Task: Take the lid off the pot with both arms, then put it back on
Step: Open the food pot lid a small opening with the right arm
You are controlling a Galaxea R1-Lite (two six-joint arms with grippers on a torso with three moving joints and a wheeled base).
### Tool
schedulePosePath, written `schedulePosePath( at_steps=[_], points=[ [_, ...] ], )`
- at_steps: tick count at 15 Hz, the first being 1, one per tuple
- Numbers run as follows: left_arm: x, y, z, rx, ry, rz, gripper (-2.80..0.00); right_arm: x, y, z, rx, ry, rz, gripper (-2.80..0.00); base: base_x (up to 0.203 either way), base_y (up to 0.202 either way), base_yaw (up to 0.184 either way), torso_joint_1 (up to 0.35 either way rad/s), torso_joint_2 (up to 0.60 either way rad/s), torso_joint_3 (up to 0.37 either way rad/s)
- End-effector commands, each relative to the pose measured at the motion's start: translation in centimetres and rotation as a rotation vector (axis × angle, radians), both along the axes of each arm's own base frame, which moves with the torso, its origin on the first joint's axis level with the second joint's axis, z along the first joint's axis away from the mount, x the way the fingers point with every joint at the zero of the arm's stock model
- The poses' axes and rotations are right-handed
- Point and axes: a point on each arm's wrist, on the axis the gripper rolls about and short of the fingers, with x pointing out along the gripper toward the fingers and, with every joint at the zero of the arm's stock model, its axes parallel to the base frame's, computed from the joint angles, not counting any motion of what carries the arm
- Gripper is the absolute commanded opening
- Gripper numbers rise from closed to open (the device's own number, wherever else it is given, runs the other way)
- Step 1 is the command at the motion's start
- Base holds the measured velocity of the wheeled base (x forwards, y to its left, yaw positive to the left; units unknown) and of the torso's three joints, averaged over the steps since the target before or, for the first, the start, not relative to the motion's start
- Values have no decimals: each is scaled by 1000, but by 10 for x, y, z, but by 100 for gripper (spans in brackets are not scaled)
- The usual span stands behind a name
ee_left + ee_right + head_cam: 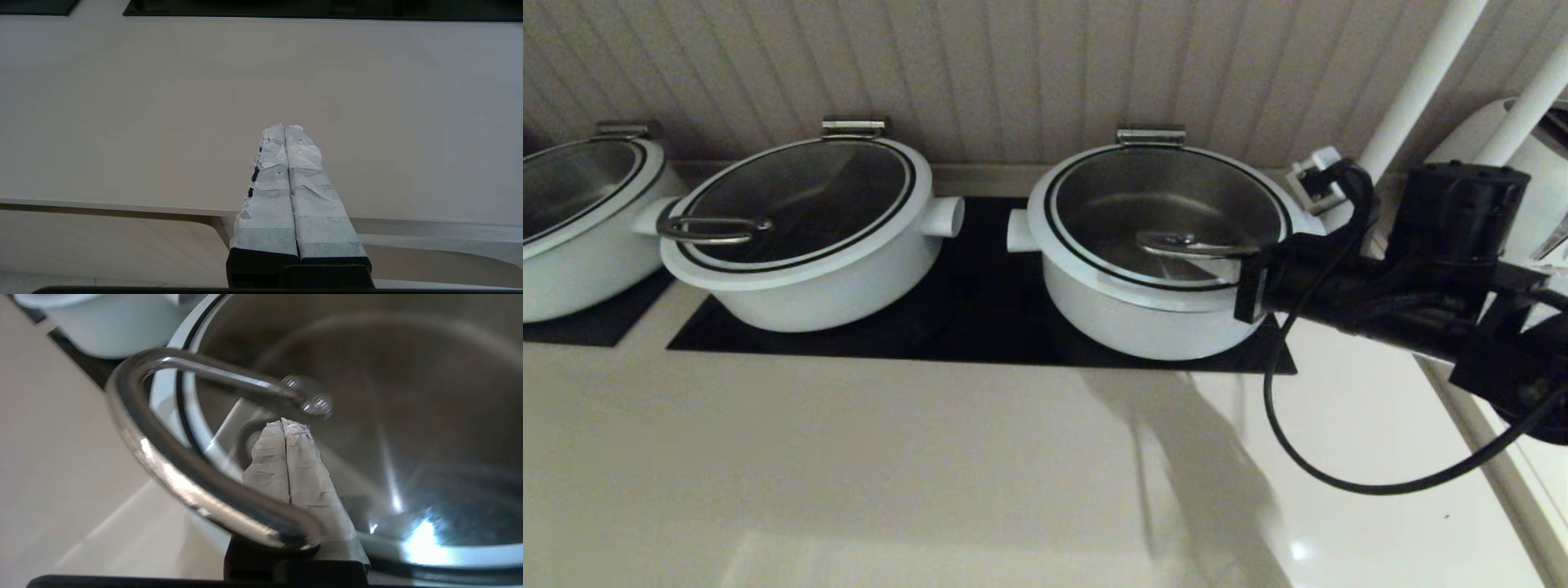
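Observation:
The pot (1143,322) stands at the right on the black panel. The lid (1111,184) lies on it, its hinge bracket (1150,135) at the back. Its curved steel handle (1192,243) shows large in the right wrist view (163,457). My right gripper (284,422) is shut and empty. Its cloth-wrapped fingers pass under the handle bar and point over the glass. In the head view the right arm (1380,286) reaches in from the right to the lid's front edge. My left gripper (284,127) is shut and empty above the bare counter near its front edge, out of the head view.
A like pot with an oval loop handle (800,220) stands in the middle, and a third pot (572,212) at the far left. The black panel (980,327) lies under them. White poles (1413,90) and a white appliance stand at the right. A black cable (1339,478) hangs over the counter.

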Motion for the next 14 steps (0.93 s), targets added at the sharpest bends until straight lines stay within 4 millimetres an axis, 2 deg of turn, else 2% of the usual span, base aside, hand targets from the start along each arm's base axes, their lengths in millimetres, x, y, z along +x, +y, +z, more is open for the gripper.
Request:
schedulePosePath(
  at_steps=[1, 8, 14],
  points=[
    [0, 0, 0, 0, 1, 0, -280, 1, 0, 6, 10, -29, -7, -280, 0, 0, 0, 0, 0, 0],
    [0, 0, 0, 0, 1, 0, -280, 6, 1, 23, 34, -87, -40, -280, 0, 0, 0, 0, 0, 0],
    [0, 0, 0, 0, 1, 0, -280, 19, 7, 32, 51, -124, -53, -280, 0, 0, 0, 0, 0, 0]
  ],
)
